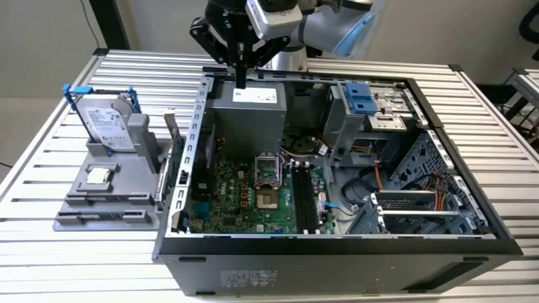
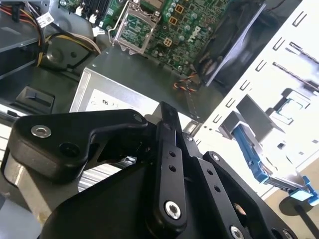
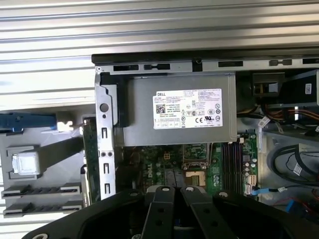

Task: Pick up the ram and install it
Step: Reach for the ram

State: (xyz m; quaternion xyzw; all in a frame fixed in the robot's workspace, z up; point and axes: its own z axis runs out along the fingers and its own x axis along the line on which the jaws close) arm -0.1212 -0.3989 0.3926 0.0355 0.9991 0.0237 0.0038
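Gripper (image 1: 242, 77) hovers over the back edge of the open PC case (image 1: 337, 249), above the power supply (image 1: 246, 113). Its fingers look pressed together, nothing between them. Ram (image 1: 171, 134) seems to sit in the long, low slots at the front of the grey holder (image 1: 93, 214), ungrasped. For a clean pick: part fingers, align with the board's long edge, grip mid-length, clear of the hard drive (image 1: 108, 123).

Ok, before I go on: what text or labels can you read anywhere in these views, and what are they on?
Power supply label: a DELL logo, codes and certification marks; the smaller print is too small to read.
Hard drive label: too small to read.
Case sticker on the outer panel: too small to read.
Little else can be quoted reliably.
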